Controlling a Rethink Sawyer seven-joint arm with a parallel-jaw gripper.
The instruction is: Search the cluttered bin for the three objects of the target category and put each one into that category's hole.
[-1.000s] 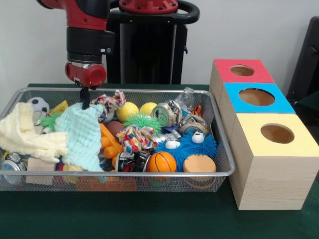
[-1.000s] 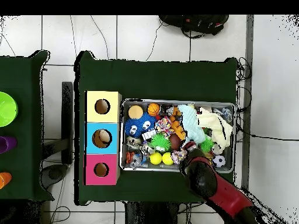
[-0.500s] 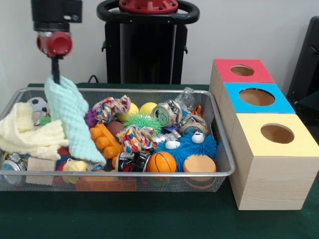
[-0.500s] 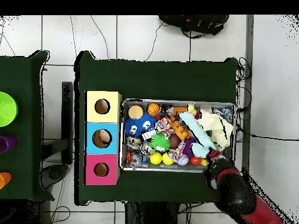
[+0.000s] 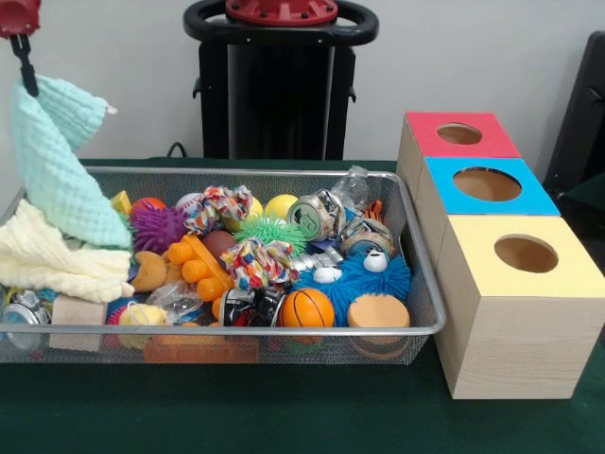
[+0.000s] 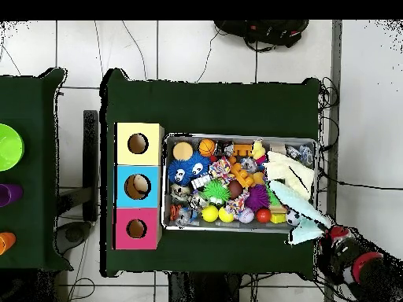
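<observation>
One gripper, up at the bin's corner, pinches the top edge of a mint green cloth; cloth slants down from it toward the bin, lower end trailing down to the pale yellow cloth inside the wire mesh bin. Overhead view: gripper sits just outside the bin corner, mint cloth stretched from it back over the rim. Bin is on the green surface, packed: purple spiky ball, orange toy, rope knot toy, green spiky ball, two yellow balls, crushed can, blue fuzzy monster, mini basketball, wood block. Three wooden boxes stand just beside the bin's other end, well apart from the gripper: red-top box, blue-top box, yellow-top box, each with a round hole.
</observation>
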